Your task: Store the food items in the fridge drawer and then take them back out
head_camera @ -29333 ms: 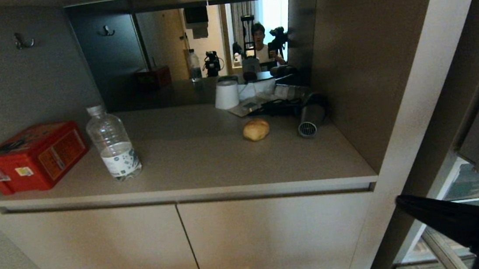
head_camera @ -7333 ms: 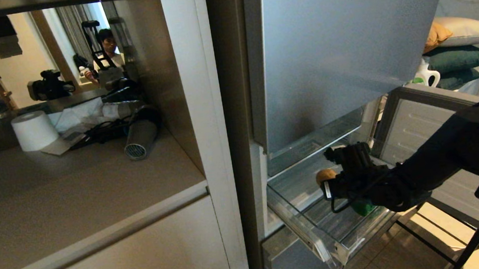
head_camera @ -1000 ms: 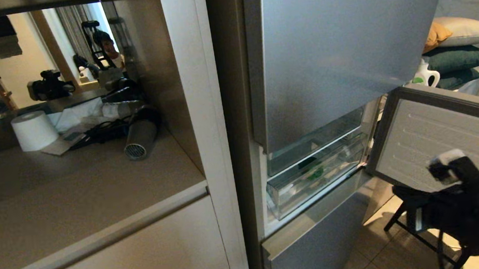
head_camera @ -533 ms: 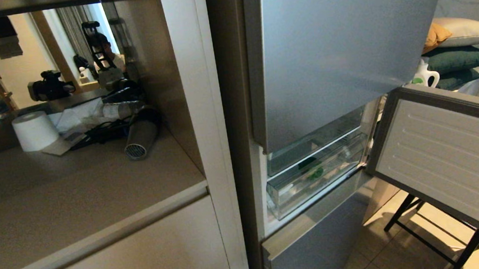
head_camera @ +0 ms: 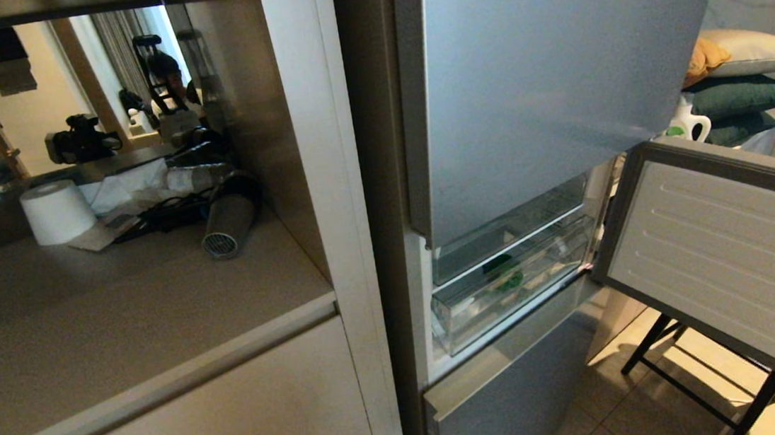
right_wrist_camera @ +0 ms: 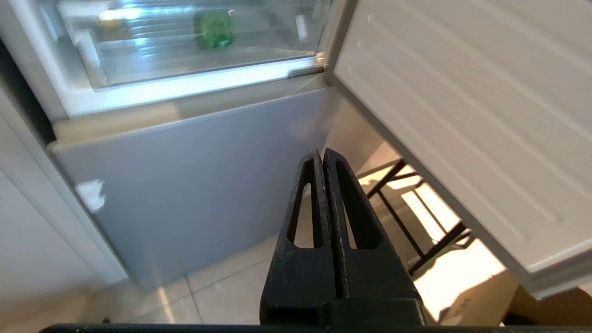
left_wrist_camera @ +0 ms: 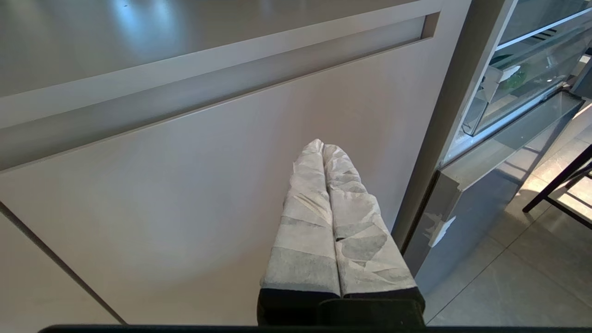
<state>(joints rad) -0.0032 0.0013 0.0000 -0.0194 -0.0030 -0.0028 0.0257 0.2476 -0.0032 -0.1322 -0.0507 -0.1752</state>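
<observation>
The glossy dark-green lumpy bell pepper sits inside the transparent plastic fridge drawer, which is pushed in under the tall silver upper fridge door, so the pepper shows only through the clear front wall. The tan-brown potato cannot be made out with certainty; a faint yellowish blur to the pepper's left in the right wrist view may be it. The drawer's long axis runs left to right across the fridge, and its front wall faces out toward the robot.

Outward from there, the white ribbed inner face of the open lower door hangs to the right of the drawer, and the grey lower fridge panel lies just beneath it.

The black right gripper hangs low before that panel, its fingers pressed together and empty, the drawer up and ahead of it. The paper-wrapped left gripper, likewise closed on nothing, faces the beige cabinet door left of the fridge. The right arm looks the nearer one for pulling the drawer out.
</observation>
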